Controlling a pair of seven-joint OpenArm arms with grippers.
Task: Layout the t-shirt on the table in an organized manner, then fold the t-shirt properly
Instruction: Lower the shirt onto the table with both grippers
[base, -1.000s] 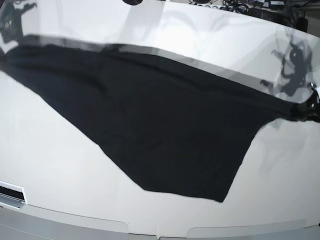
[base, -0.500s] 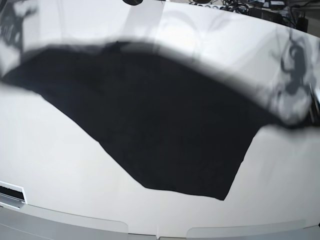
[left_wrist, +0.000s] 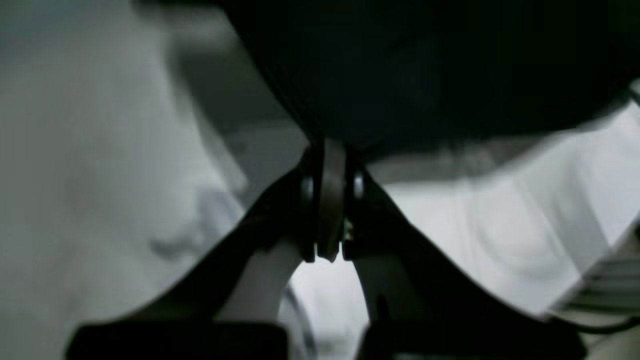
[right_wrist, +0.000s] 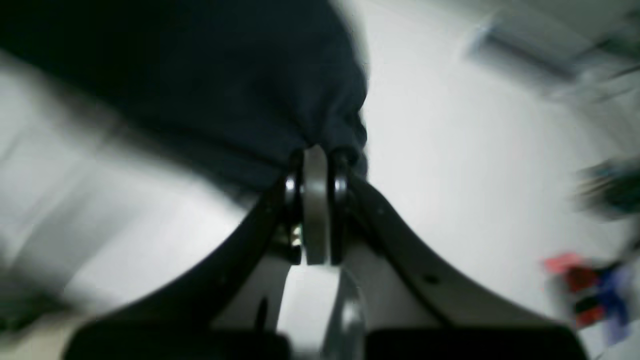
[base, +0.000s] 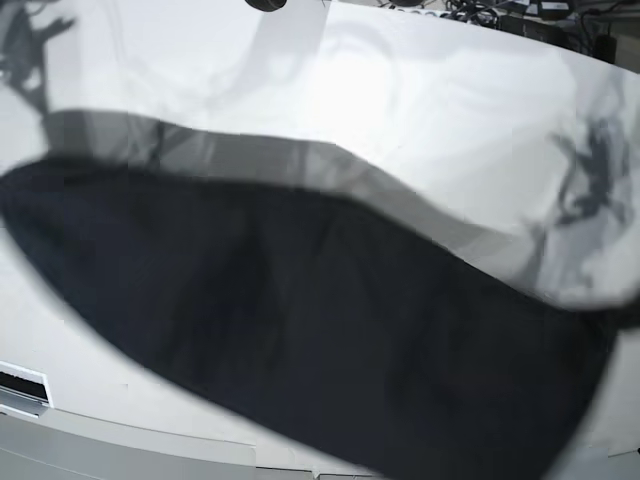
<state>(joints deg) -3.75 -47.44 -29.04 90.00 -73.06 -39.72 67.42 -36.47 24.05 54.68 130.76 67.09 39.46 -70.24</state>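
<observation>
Black cloth of the t-shirt (base: 300, 340) spans the base view from the left edge to the lower right corner, blurred, with its shadow cast on the white bench (base: 420, 120) behind it. Neither tool shows in that view. In the left wrist view, the left tool (left_wrist: 327, 150) is closed on a gathered edge of the shirt, and the cloth spreads up and to the right from the jaw tips. In the right wrist view, the right tool (right_wrist: 316, 155) is likewise closed on a bunched edge, and the cloth spreads up and to the left of it. Both pinch points sit directly at the jaw tips.
</observation>
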